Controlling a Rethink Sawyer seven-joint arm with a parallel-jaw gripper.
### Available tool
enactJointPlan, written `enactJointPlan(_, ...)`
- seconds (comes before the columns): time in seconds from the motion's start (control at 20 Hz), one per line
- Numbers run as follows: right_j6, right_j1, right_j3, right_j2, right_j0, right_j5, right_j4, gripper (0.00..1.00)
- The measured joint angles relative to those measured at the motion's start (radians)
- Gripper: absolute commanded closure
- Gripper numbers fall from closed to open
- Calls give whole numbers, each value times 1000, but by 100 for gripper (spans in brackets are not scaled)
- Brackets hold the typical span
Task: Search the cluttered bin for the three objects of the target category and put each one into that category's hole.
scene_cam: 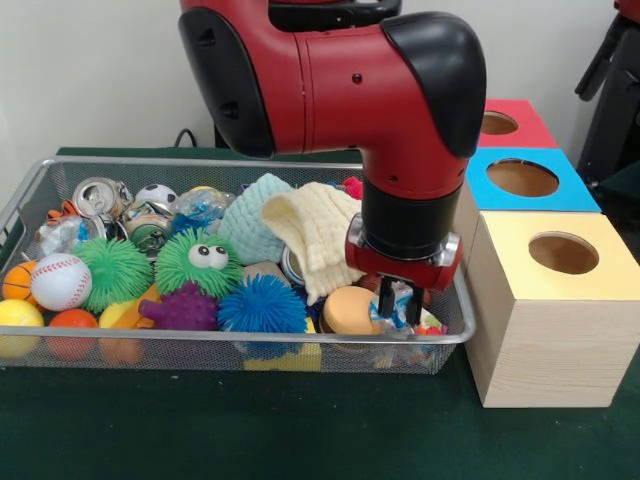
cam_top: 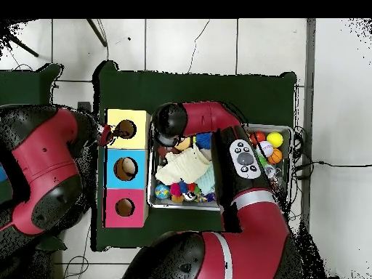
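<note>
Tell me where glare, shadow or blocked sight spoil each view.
Front view: soft, even light; a faint sheen on the arm; the gripper shades the bin corner beneath it. Overhead view: the arm covers part of the bin and hides the gripper; the three boxes show unshadowed.

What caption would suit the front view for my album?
Red robot arm lowers its gripper into a wire bin of toys beside three coloured boxes.
</note>
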Motion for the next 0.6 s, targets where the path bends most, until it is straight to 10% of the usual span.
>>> enactJointPlan(0.6, 0, -116, 15, 55, -10, 103, 39, 100)
